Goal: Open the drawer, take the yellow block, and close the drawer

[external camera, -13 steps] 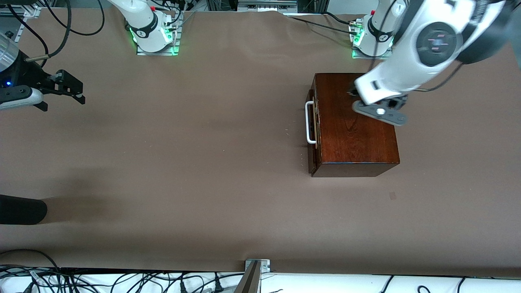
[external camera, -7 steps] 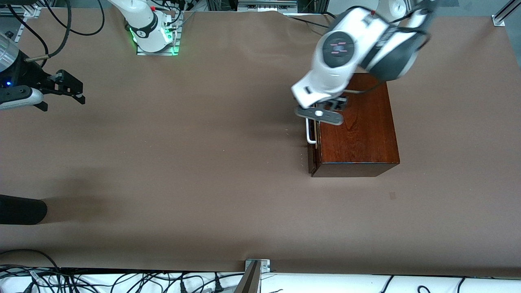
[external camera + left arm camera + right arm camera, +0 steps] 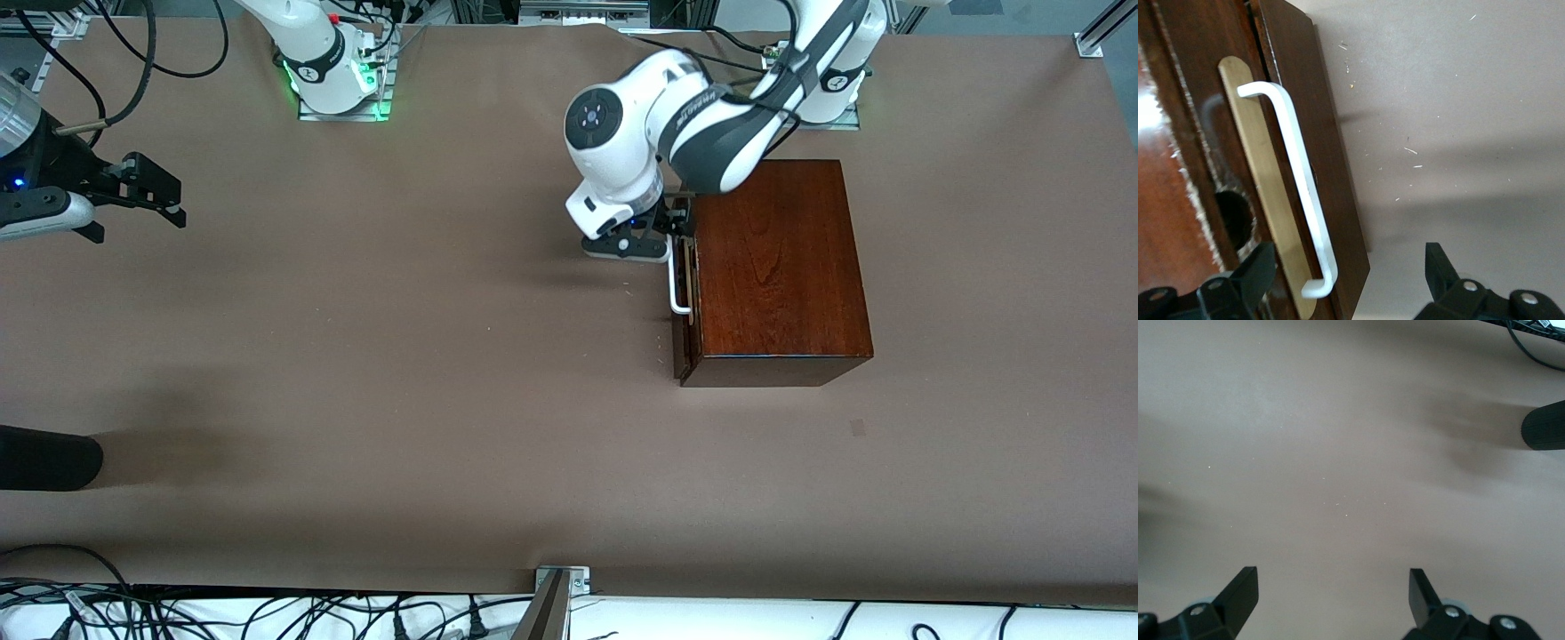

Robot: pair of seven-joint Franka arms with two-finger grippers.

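Observation:
The dark reddish-brown wooden box stands toward the left arm's end of the table. Its drawer looks pushed in, with the white bar handle on its front. My left gripper is open and low in front of the drawer, at the handle's end farther from the front camera. In the left wrist view the handle ends between the spread fingers, untouched; the gripper's middle lies over the drawer front's edge. The yellow block is hidden. My right gripper waits open and empty over bare table.
A black rounded object lies at the right arm's end of the table, and shows in the right wrist view. A metal bracket and cables run along the table's front edge. Brown paper covers the table.
My left arm has swung from over the top of the box down to the front of the drawer, at the handle. The right arm has not moved.

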